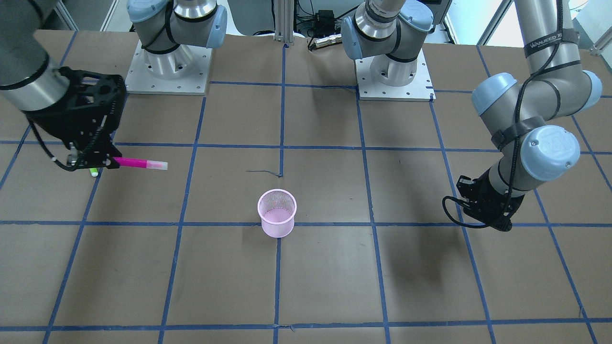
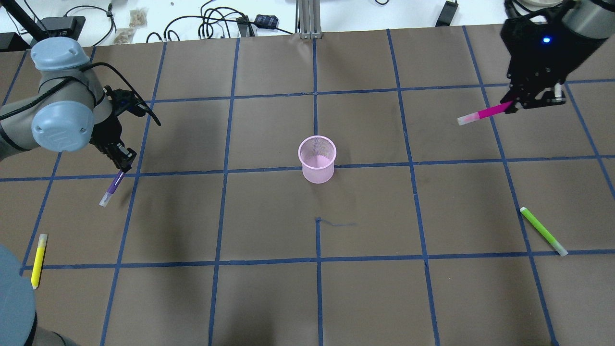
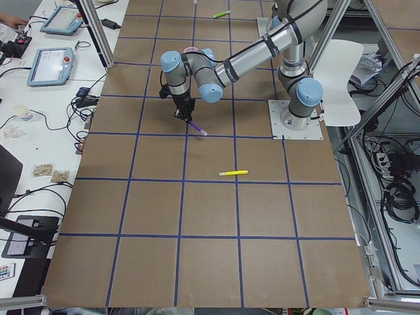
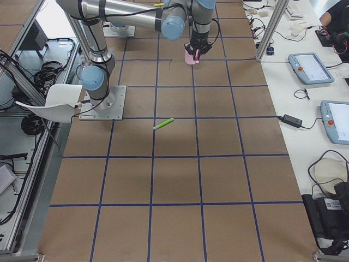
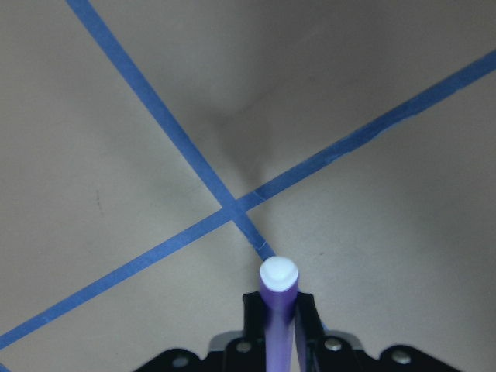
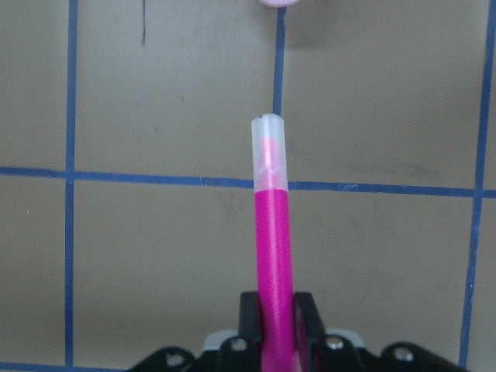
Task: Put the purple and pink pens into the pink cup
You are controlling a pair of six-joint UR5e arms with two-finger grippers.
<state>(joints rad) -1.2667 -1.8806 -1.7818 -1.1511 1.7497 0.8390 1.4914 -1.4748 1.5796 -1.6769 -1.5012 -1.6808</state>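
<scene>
Tabletop (image 2: 269, 298), perhaps paper, blue-taped, under pink cup (image 2: 317, 166)

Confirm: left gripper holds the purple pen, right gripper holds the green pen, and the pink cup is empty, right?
Not quite. The overhead view shows the right gripper holding the pink pen; the green pen lies on the table. The left gripper does hold the purple pen, and the pink cup is empty.
</scene>
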